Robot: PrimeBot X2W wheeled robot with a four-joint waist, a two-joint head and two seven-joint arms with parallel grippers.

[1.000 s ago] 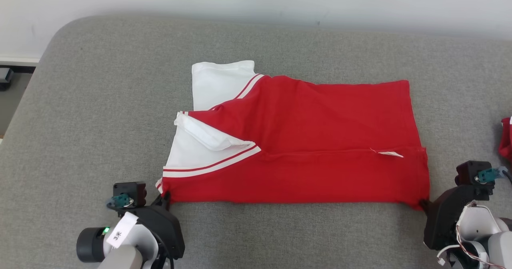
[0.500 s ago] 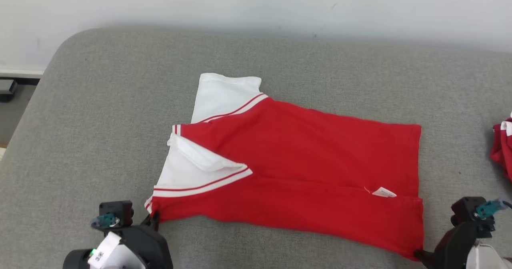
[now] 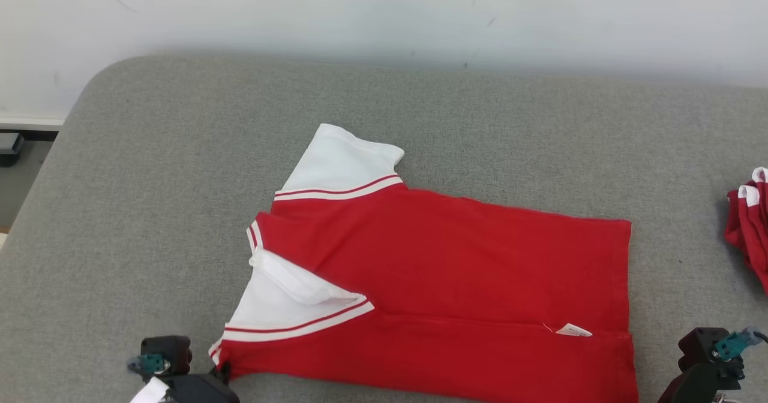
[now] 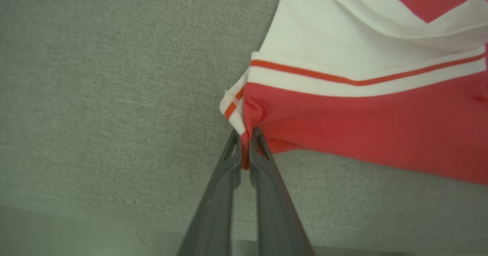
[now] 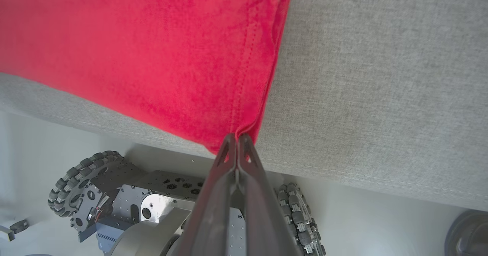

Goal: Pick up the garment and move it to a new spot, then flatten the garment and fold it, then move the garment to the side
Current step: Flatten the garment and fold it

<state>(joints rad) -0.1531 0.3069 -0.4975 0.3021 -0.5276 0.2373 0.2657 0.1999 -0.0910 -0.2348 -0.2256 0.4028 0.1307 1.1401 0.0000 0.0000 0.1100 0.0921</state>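
Note:
The garment (image 3: pixel 444 283) is a red shirt with white, red-striped sleeves, lying folded lengthwise on the grey cushion (image 3: pixel 150 181). My left gripper (image 4: pixel 245 138) is shut on its near left corner, where the sleeve trim meets the red cloth (image 4: pixel 362 122). At the bottom left of the head view the left gripper (image 3: pixel 223 372) touches that corner. My right gripper (image 5: pixel 236 138) is shut on the near right hem corner of the red garment (image 5: pixel 152 54), which is just short of the cushion's front edge. The right wrist housing (image 3: pixel 708 361) sits at the head view's bottom right.
Another red and white cloth (image 3: pixel 750 229) lies at the cushion's right edge. A white wall (image 3: pixel 384 13) stands behind the cushion. Below the cushion's front edge (image 5: pixel 362 172) my wheeled base (image 5: pixel 114 195) is over a pale floor. Bare grey cushion surrounds the garment.
Both grippers, still shut on the near corners, have drawn the garment toward the cushion's front edge. The head camera has also shifted, so more wall and the side cloth show.

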